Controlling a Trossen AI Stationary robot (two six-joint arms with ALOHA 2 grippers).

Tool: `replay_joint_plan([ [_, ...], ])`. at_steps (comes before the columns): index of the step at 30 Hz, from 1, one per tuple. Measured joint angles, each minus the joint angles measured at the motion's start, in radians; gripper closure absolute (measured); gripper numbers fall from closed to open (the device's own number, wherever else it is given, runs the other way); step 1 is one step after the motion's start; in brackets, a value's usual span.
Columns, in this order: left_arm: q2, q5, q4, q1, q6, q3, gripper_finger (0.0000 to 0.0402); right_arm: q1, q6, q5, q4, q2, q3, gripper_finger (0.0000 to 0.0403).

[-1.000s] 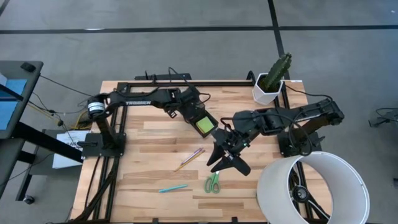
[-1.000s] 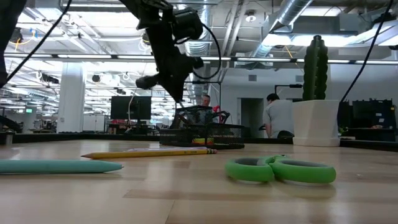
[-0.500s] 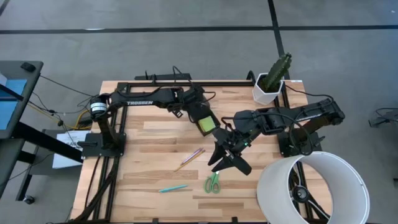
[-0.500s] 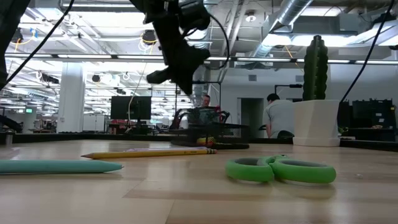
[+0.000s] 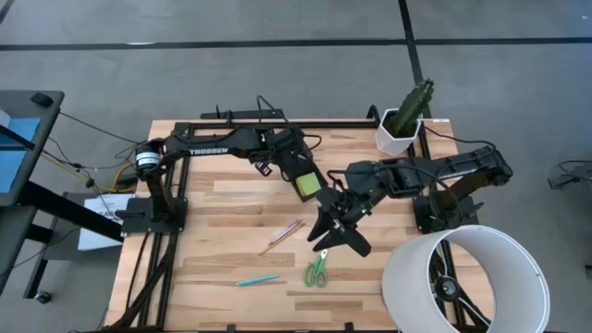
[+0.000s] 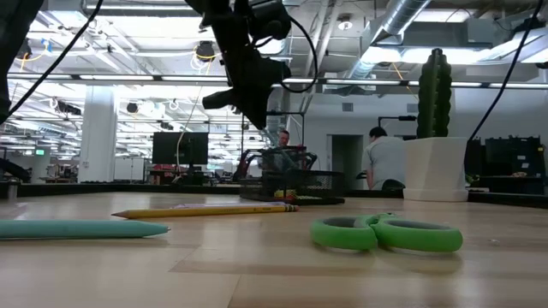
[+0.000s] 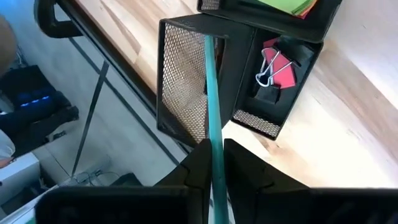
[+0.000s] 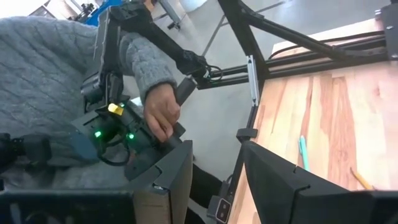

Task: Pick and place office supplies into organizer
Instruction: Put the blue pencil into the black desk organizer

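**Partly loaded, pens and scissors left**

Near edge: teal pen (image 5: pixel 257 279), scissors (image 5: pixel 316 271), pencils (image 5: pixel 282 236) loose. Right gripper (image 5: pixel 335 236) open, empty above them. Mid-table organizer (image 7: pixel 249 74) holds pad (image 5: pixel 306 184), clip (image 7: pixel 273 64); left gripper (image 7: pixel 214 163) clenches teal pencil (image 7: pixel 211 93) over cup.

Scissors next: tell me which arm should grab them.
Right. The right gripper hangs open high above the table, holding nothing. The left gripper is shut on a teal pen over the organizer, so it is busy.
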Motion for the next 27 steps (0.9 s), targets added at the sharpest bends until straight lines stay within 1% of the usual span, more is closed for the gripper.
replay_joint_plan([
  [2, 0.007, 0.002, 0.007, -0.002, -0.001, 0.0, 0.0374, -0.007, 0.0, 0.001, -0.005, 0.0, 0.0, 0.0267],
  [4, 0.009, -0.029, 0.004, -0.001, 0.014, -0.001, 0.0374, -0.019, 0.0, 0.001, -0.004, 0.0, 0.0, 0.0268],
  [6, 0.016, -0.029, 0.019, 0.007, 0.02, -0.001, 0.0374, -0.03, 0.0, 0.003, -0.005, 0.0, 0.0, 0.0268],
  [11, 0.022, 0.044, 0.007, 0.029, -0.004, -0.001, 0.0374, -0.062, 0.0, 0.003, -0.006, 0.0, 0.0, 0.0266],
  [15, 0.024, 0.127, -0.019, 0.049, -0.025, -0.001, 0.0374, -0.086, 0.0, 0.003, -0.005, 0.0, 0.0, 0.0267],
  [18, 0.024, 0.165, -0.023, 0.064, -0.053, -0.001, 0.0374, -0.1, 0.0, 0.003, -0.005, 0.0, 0.0, 0.0269],
  [23, 0.024, 0.188, -0.022, 0.078, -0.066, -0.001, 0.0372, -0.121, 0.0, 0.003, -0.005, 0.0, 0.0, 0.0266],
  [27, 0.024, 0.188, -0.022, 0.085, -0.067, -0.001, 0.0349, -0.134, 0.0, 0.003, -0.005, 0.0, 0.0, 0.0267],
])
